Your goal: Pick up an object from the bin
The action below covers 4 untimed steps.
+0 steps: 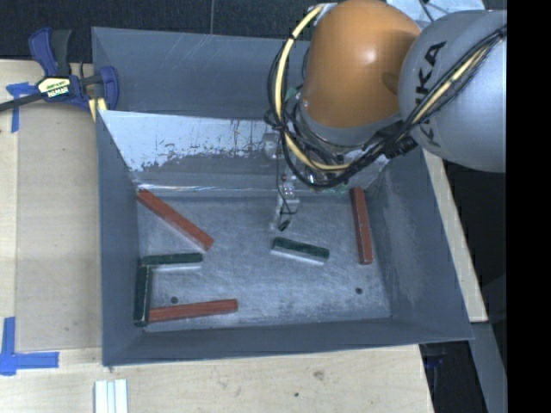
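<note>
My gripper (283, 216) hangs below the orange dome in the middle of the bin, its fingertips pointing down just above the bin floor. A short dark green bar (300, 250) lies flat just below and to the right of the fingertips, apart from them. A reddish-brown bar (362, 225) lies upright along the right side of the bin floor. Nothing shows between the fingers.
Another reddish-brown bar (174, 218) lies slanted at the left. Two dark green bars (172, 260) (140, 292) form a corner at the lower left, with a third reddish-brown bar (192, 310) along the front. The arm and its dome cover the bin's upper right.
</note>
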Tool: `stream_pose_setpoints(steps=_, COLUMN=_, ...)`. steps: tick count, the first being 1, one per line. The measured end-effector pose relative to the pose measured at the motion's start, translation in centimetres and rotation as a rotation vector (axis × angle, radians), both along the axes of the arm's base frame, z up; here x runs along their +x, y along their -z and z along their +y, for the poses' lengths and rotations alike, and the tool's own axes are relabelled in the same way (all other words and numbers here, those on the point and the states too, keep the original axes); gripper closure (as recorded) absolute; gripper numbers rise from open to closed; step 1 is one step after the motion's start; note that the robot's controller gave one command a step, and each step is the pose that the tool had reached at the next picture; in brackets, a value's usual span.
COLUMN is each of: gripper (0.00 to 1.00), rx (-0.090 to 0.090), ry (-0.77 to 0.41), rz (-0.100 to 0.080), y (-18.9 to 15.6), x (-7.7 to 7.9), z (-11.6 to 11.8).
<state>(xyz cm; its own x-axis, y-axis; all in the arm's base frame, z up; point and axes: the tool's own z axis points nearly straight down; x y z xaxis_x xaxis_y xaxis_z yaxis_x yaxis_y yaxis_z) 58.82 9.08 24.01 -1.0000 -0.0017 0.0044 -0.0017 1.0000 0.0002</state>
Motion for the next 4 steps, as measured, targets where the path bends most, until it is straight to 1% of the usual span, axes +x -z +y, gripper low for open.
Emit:
stream_pose_setpoints(steps=1, gripper=0.00, rx=-0.001, ry=0.160, rz=0.004, y=12.0, x=-7.9, z=5.8)
stream_pose_setpoints(steps=2, gripper=0.00, rx=-0.001, ry=0.167, rz=-0.002, y=17.2, x=-10.1, z=6.7)
stream_pose_setpoints(steps=3, gripper=1.00, rx=0.003, ry=0.170, rz=-0.012, y=16.8, x=-9.7, z=6.7)
stream_pose_setpoints(steps=4, gripper=1.00, rx=0.004, ry=0.205, rz=-0.016, y=2.9, x=-5.6, z=8.0)
